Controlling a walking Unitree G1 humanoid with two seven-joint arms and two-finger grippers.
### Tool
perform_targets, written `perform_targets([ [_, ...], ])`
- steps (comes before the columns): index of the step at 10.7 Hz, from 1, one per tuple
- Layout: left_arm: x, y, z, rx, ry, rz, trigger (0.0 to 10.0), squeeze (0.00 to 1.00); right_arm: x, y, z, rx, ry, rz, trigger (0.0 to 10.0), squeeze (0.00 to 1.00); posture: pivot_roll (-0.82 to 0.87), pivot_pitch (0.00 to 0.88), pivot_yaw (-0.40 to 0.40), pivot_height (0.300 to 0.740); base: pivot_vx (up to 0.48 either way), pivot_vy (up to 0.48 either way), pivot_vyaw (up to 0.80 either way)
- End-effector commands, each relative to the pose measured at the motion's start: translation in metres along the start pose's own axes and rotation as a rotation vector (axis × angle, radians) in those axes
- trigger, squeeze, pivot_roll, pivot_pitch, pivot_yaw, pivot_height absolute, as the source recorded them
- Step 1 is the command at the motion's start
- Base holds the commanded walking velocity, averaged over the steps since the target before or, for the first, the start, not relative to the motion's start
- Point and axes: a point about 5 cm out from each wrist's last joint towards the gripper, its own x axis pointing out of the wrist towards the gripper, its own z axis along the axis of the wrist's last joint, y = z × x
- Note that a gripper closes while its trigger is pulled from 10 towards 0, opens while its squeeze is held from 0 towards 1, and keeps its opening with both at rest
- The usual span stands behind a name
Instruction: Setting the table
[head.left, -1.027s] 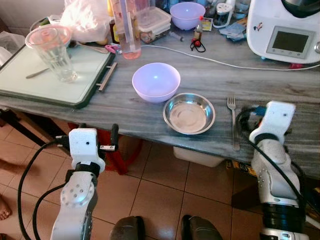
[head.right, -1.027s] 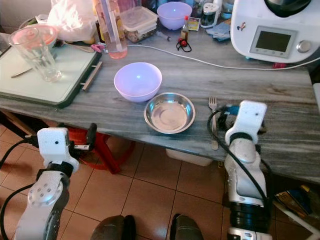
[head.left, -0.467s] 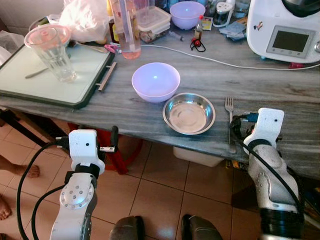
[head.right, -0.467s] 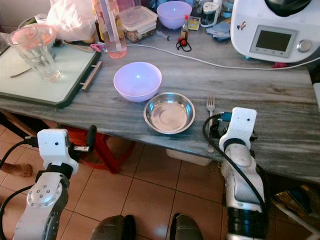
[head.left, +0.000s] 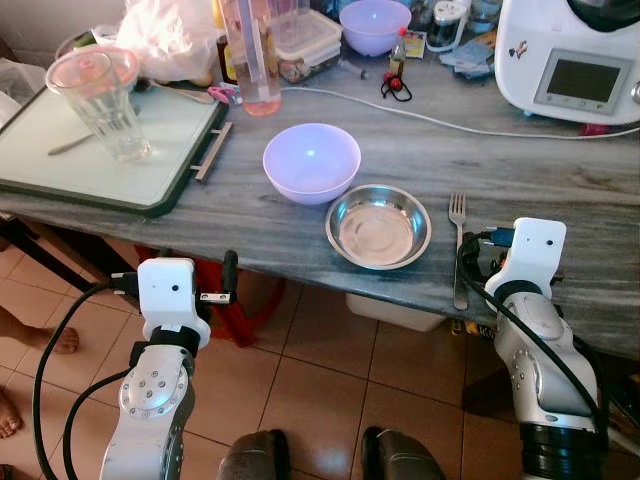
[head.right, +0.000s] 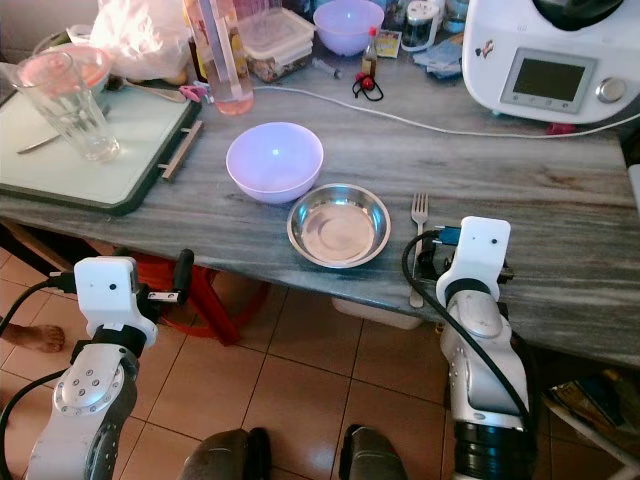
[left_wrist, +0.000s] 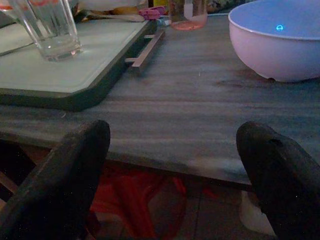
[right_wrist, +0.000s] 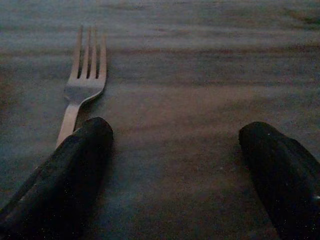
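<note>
A fork (head.left: 459, 240) lies on the grey table (head.left: 520, 170), right of a steel bowl (head.left: 377, 227) and a purple bowl (head.left: 311, 162). My right gripper (right_wrist: 176, 129) stands open low over the table's near edge. One of its fingers (right_wrist: 75, 170) rests beside the fork (right_wrist: 85, 80) handle, and nothing is between the fingers. My left gripper (left_wrist: 175, 131) is open too, held in front of the table edge, facing the gap between the tray and the purple bowl (left_wrist: 280, 45). A glass (head.left: 105, 105) stands on a green-rimmed tray (head.left: 150, 205) at the left.
A white kitchen machine (head.left: 575, 55) stands at the back right, its cable (head.left: 430, 122) running across the table. Behind are a second purple bowl (head.left: 373, 25), a pink bottle (head.left: 250, 60), boxes and a plastic bag. A red stool (head.left: 240, 315) and a person's foot (head.left: 55, 340) are below.
My right arm has drawn back toward the table's near edge and a little left, ending beside the fork's handle. A person's foot has come into view at the left. The left arm has not moved.
</note>
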Motion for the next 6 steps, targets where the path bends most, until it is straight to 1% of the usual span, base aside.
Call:
perform_targets([
  [1, -0.002, 0.002, 0.002, 0.004, -0.004, -0.006, 10.0, 0.0, -0.004, 0.0, 0.013, -0.007, -0.079, -0.014, 10.0, 1.0, 0.06, 0.181, 0.063, 0.74, 0.0, 0.0, 0.0],
  [2, -0.001, 0.002, 0.003, -0.001, -0.008, -0.006, 10.0, 0.0, -0.005, 0.0, 0.019, -0.014, -0.117, -0.014, 10.0, 1.0, 0.05, 0.178, 0.063, 0.74, 0.0, 0.0, 0.0],
  [3, -0.001, 0.003, 0.004, -0.003, -0.011, -0.003, 10.0, 0.0, -0.008, 0.003, 0.031, -0.028, -0.198, -0.001, 10.0, 1.0, 0.05, 0.166, 0.063, 0.74, 0.0, 0.0, 0.0],
  [4, -0.001, 0.003, 0.004, -0.003, -0.013, -0.001, 10.0, 0.0, -0.01, 0.005, 0.037, -0.037, -0.237, 0.007, 10.0, 1.0, 0.05, 0.166, 0.063, 0.74, 0.0, 0.0, 0.0],
  [5, -0.003, 0.003, 0.001, -0.004, -0.005, 0.001, 10.0, 0.0, -0.014, 0.011, 0.039, -0.032, -0.276, 0.045, 10.0, 1.0, 0.05, 0.134, 0.066, 0.74, 0.0, 0.0, 0.0],
  [6, -0.003, 0.003, -0.001, -0.005, -0.001, 0.003, 10.0, 0.0, -0.016, 0.015, 0.038, -0.021, -0.291, 0.073, 10.0, 1.0, 0.05, 0.118, 0.066, 0.74, 0.0, 0.0, 0.0],
])
